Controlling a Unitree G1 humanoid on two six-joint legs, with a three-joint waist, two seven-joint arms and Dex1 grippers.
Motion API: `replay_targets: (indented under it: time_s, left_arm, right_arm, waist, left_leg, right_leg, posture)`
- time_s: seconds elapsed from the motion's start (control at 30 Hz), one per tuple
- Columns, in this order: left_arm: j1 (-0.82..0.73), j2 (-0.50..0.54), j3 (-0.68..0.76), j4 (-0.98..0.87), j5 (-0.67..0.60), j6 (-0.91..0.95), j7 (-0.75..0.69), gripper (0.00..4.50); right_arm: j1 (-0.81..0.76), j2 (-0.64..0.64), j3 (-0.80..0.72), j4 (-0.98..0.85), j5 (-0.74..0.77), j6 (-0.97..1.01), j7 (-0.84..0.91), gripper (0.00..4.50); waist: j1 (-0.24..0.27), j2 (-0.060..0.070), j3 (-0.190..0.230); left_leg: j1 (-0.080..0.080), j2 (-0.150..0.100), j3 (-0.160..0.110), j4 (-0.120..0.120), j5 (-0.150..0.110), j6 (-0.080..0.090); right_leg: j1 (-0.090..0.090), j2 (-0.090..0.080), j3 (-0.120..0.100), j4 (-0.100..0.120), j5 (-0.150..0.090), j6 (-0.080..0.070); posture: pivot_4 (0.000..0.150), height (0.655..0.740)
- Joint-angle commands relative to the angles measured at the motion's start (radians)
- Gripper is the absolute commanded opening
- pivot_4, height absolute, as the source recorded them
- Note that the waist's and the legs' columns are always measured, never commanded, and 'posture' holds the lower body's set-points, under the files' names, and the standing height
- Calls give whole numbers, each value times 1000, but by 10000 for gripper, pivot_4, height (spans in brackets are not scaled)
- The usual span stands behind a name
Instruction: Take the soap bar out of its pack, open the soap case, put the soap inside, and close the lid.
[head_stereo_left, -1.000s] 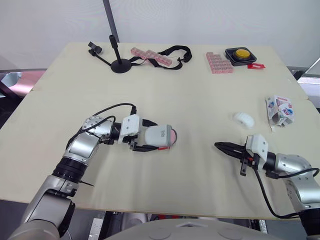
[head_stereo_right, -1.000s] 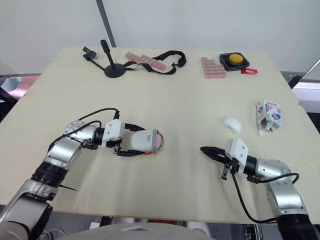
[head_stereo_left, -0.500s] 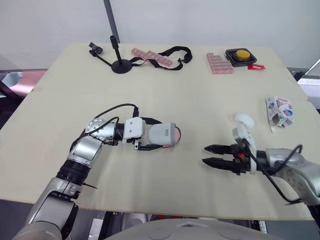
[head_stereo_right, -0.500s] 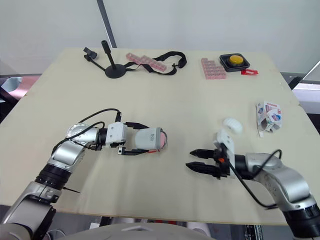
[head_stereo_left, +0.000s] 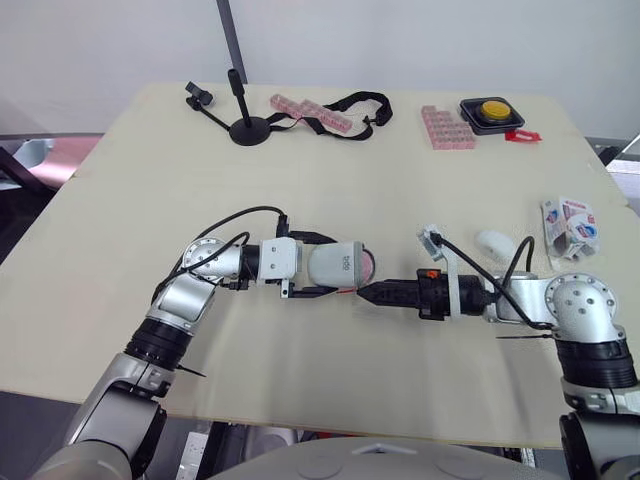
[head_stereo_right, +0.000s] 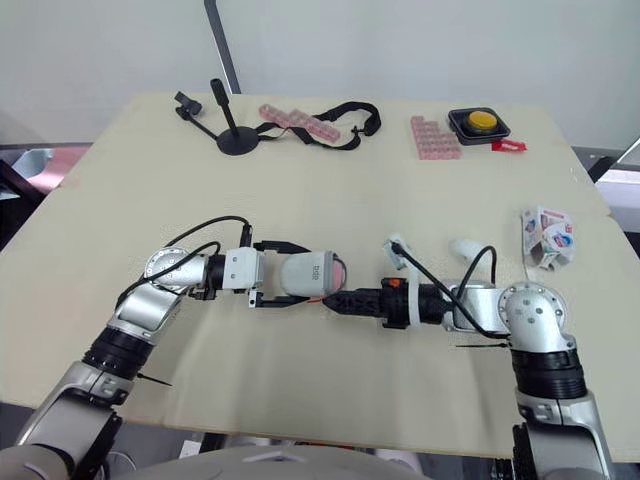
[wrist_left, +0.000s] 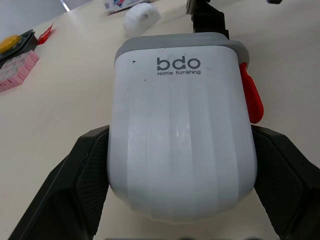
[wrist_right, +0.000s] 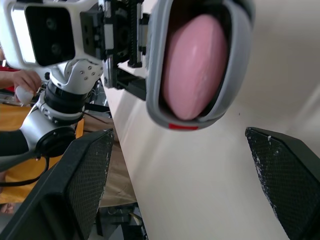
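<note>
Currently left end effector (head_stereo_left: 325, 267) clamped on case (wrist_left: 180, 135) flanks, mid-bench (head_stereo_left: 150, 180). Right end effector (head_stereo_left: 368, 293) spread, tips at case's grey rim. Soap (head_stereo_left: 494, 241) bare near pack (head_stereo_left: 569, 222). Case likely light, rigid, slick: pinch rim by red tab (wrist_left: 250, 96).

Head stereo looks down over table (head_stereo_left: 120, 200); both wrist cameras close on soap case (wrist_left: 180, 125), facing each other.

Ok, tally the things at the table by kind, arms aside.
Soap case: 1
Soap bar: 1
Soap pack: 1
Pink pill boxes: 2
Yellow button: 1
Red tag: 1
Black stand: 1
Black strap: 1
Total: 9
</note>
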Motion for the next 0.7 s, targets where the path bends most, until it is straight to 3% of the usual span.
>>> replay_targets:
  time_s: [0.03,0.7]
  left_arm:
    - [-22,-4,3,-25,-13,-26,5,34682]
    - [-5,6,-5,-61,-27,-10,2,34682]
  right_arm:
    - [-28,16,1,17,74,-18,-65,44750]
    - [-84,58,25,91,79,-49,-115,44750]
  waist:
    - [2,0,0]
    - [4,0,0]
  left_leg:
    - [0,0,0,0,0,0]
    - [-3,0,0,0,0,-1]
  right_leg:
    - [0,0,0,0,0,0]
    - [-1,0,-1,1,0,0]
  posture:
    - [1500,7400]
    - [1500,7400]
